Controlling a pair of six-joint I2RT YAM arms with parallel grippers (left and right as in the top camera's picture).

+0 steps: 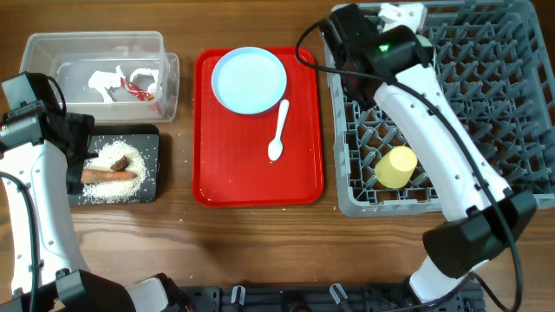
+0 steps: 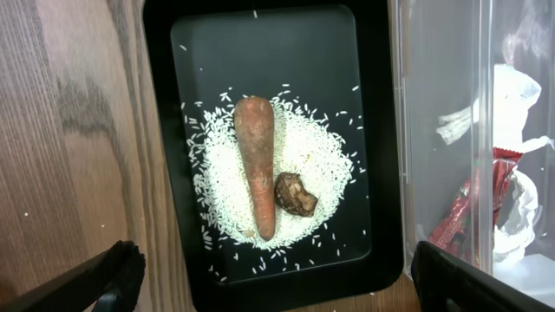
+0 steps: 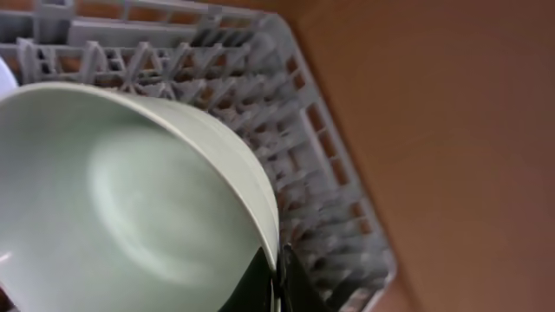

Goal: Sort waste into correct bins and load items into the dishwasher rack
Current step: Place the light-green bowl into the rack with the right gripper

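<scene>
Over the worktop's far-right corner, the right arm is reaching across the rack (image 1: pixel 486 78), where a yellow cup (image 1: pixel 396 166) is lying. A plate (image 1: pixel 250 80) and a spoon (image 1: pixel 278 130) are waiting on the red tray (image 1: pixel 217 173), the spoon's long axis running far to near, scoop nearest.

From the left wrist, the left tool (image 2: pixel 276 260) is hanging wide open and empty above the black tray (image 2: pixel 260 52).

From the right wrist, the right tool (image 3: pixel 276 277) is pinching the mint bowl (image 3: pixel 130 199) by its rim above a rack corner, hollow facing the camera. So thin a pinch is risking a slip or a swing against the pegs.
</scene>
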